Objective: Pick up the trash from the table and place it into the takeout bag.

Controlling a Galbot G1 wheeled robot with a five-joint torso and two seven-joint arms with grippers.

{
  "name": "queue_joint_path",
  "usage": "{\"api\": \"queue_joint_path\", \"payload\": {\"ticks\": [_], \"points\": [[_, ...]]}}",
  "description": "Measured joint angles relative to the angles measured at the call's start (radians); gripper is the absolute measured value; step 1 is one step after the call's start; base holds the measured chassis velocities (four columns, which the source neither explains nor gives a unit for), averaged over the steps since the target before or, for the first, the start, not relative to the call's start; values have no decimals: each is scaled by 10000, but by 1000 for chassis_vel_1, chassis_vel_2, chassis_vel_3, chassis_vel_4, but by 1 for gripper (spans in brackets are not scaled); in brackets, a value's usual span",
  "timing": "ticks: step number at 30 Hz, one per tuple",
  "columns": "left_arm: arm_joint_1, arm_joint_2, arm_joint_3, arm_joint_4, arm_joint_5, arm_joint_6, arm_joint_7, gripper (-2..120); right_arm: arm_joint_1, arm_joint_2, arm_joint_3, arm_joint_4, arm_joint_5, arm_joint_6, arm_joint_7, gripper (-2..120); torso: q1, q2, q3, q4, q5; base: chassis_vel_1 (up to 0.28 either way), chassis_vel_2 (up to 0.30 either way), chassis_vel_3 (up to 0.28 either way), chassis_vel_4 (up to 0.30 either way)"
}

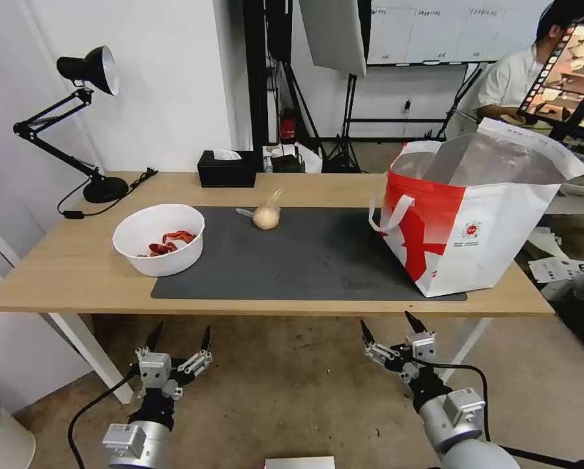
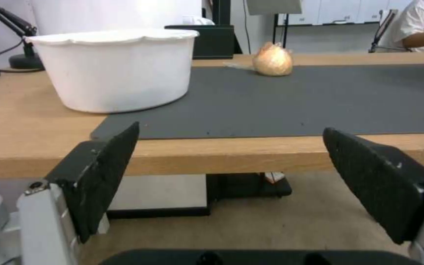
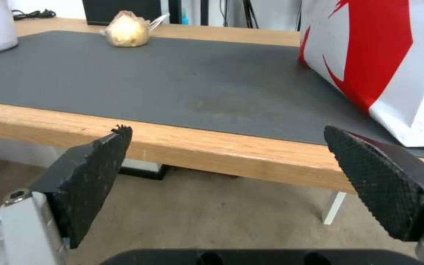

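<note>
Light wood table carries a white bowl with red scraps, a bagged beige lump and the takeout bag, with both still to bag. Left pincer gapes empty below the edge. Right pincer likewise gapes empty.

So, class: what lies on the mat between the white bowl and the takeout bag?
Head view: between the white bowl and takeout bag lies the clear plastic bag with beige lump, toward the mat's far edge.
</note>
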Motion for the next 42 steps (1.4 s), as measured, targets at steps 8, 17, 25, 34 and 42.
{"api": "queue_joint_path", "payload": {"ticks": [8, 17, 25, 34, 42], "points": [[-402, 298, 301, 211, -105, 38, 72, 100, 1587, -341, -720, -175, 1345, 140, -802, 100, 0, -1, 1, 4, 2, 0, 0, 0, 0], [-740, 640, 468, 390, -375, 246, 194, 100, 6280, -725, -2910, -1930, 3686, -118, -1199, 100, 2, -1, 2, 4, -1, 0, 0, 0, 0], [-736, 572, 290, 391, -495, 223, 184, 100, 11555, 892, -6196, -5387, 5324, -484, -983, 100, 2, -2, 2, -1, -3, 0, 0, 0, 0], [-708, 448, 192, 420, -523, 205, 168, 100, 14610, 4371, -7732, -10948, 5408, -991, -1459, 100, 2, -2, 1, 0, -7, 0, 0, 0, 0], [-710, 443, 127, 427, -590, 193, 160, 100, 15542, 6489, -7320, -14549, 4463, -1452, -2505, 100, 1, -2, 1, 3, -4, 0, 0, 0, 0]]}}
